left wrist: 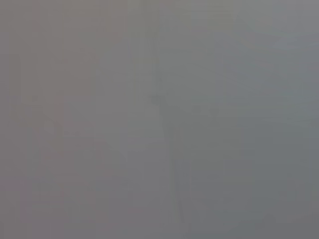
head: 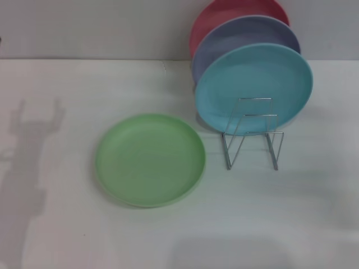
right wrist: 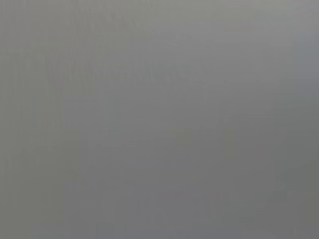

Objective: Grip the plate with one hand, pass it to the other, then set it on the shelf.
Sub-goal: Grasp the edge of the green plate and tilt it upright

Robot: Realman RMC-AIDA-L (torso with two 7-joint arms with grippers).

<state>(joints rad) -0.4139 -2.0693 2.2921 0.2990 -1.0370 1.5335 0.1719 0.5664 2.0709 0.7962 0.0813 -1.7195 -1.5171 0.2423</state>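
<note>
Plate flat on white surface, rack beside it

White surface meets a grey wall behind. The light green plate lies flat near the wire shelf, which holds turquoise, lavender and pink plates upright. No gripper is in view; wrist views show only grey.

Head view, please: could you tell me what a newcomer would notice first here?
A green plate lies flat on the white table, left of a wire rack. Three plates stand upright in the rack's rear slots: blue in front, then lavender, then red. No hand is in view.
</note>
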